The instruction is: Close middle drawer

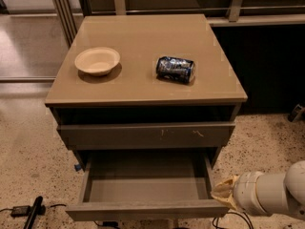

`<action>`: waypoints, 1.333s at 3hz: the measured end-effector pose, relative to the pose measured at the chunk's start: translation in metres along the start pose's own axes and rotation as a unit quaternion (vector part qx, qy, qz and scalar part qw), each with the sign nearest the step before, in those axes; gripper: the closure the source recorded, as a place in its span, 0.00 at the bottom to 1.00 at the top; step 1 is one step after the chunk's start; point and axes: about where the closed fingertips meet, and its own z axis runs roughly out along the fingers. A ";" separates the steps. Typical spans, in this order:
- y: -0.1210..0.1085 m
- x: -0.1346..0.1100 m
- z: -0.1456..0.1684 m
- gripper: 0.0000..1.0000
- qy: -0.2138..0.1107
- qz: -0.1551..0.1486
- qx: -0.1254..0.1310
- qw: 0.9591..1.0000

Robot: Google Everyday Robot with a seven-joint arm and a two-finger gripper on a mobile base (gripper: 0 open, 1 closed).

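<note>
The middle drawer [147, 210] is pulled out wide at the bottom of the grey-brown cabinet. Its plain flat front faces me and its grey box inside [145, 182] holds nothing. Above it sits the shut drawer front with small pale scratch marks [145, 135]. My gripper [223, 193], tan at the tip of a white arm, is at the lower right, right beside the open drawer's front right corner. I cannot tell whether it touches the drawer.
On the cabinet top [143, 87] stand a pale bowl [97, 61] at the left and a dark crushed can [175, 69] lying on its side at the right. Speckled floor surrounds the cabinet. A black cable and plug [28, 210] lie at the lower left.
</note>
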 end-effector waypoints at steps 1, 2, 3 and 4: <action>0.000 0.000 0.000 1.00 0.000 0.000 0.000 1.000; 0.011 0.005 0.027 1.00 -0.002 -0.008 -0.018 1.000; 0.030 0.032 0.080 1.00 0.017 0.005 -0.052 0.998; 0.047 0.053 0.127 1.00 0.019 0.009 -0.076 0.997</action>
